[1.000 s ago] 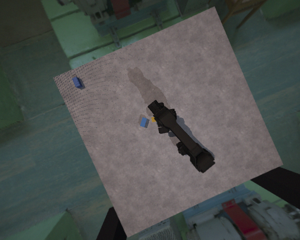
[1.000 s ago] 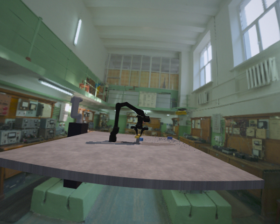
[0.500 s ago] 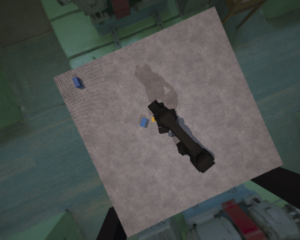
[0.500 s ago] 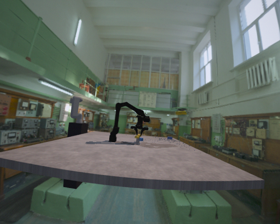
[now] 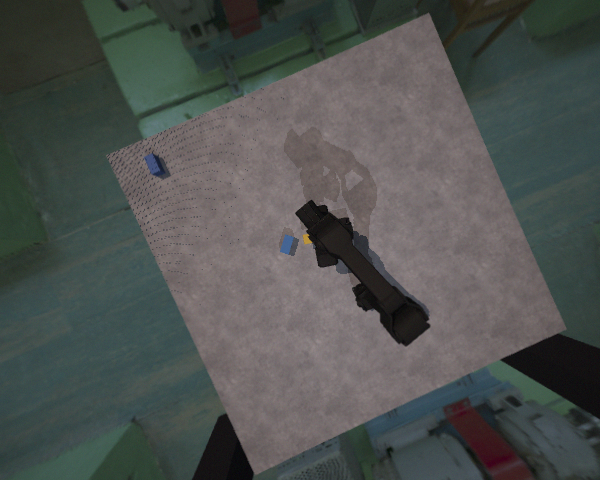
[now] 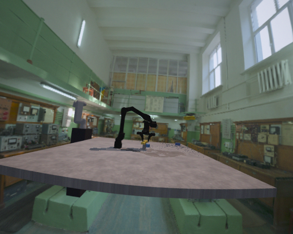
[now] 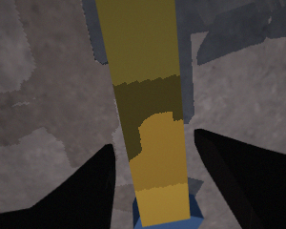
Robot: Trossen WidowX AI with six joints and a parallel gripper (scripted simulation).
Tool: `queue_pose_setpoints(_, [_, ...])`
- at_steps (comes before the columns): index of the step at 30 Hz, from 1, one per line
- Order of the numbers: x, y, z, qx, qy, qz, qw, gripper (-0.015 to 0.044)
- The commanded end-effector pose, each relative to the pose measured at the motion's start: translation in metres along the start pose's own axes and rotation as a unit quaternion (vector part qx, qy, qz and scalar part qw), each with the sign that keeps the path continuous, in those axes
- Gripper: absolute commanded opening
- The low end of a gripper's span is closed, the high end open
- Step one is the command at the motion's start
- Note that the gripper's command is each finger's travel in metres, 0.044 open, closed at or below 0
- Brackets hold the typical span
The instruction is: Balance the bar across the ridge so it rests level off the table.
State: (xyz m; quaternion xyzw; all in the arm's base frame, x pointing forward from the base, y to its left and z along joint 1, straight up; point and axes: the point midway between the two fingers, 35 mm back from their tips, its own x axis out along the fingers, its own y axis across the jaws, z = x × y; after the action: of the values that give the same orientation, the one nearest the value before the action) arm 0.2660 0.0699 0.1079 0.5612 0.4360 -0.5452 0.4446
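Yellow bar (image 5: 307, 239) (image 6: 143, 142) (image 7: 153, 97): between the fingers of the gripper (image 5: 325, 240) (image 6: 145, 141) (image 7: 153, 143)
Fingers: spread, apart from both bar sides

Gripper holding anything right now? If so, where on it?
Nothing is held: the fingers stand apart, one on each side of the bar, with a gap showing on both sides.

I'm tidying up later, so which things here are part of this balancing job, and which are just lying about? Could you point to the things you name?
Part of the job:
- yellow bar (image 5: 307, 239) (image 6: 143, 142) (image 7: 158, 167)
- grey ridge (image 6: 144, 146) under it
- claw (image 6: 145, 141) (image 7: 153, 143), open around the bar

Just lying about:
- blue block (image 5: 288, 244) (image 6: 147, 145) (image 7: 196, 222) near the bar's end
- darker blue block (image 5: 153, 164) (image 6: 177, 144) by the table corner
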Motion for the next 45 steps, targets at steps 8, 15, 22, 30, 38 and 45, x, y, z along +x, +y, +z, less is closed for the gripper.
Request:
queue_pose_setpoints(8, [-0.002,0.0,0.0,0.0,0.0,0.0,1.0,0.044])
queue_pose_setpoints(15, [-0.073,0.004,-0.002,0.0,0.0,0.0,1.0,0.044])
queue_pose_setpoints(22, [-0.1,0.0,0.0,0.0,0.0,0.0,1.0,0.044])
queue_pose_setpoints(30, [-0.1,0.0,0.0,0.0,0.0,0.0,1.0,0.044])
queue_pose_setpoints(38, [-0.1,0.0,0.0,0.0,0.0,0.0,1.0,0.044])
queue_pose_setpoints(45, [-0.1,0.0,0.0,0.0,0.0,0.0,1.0,0.044])
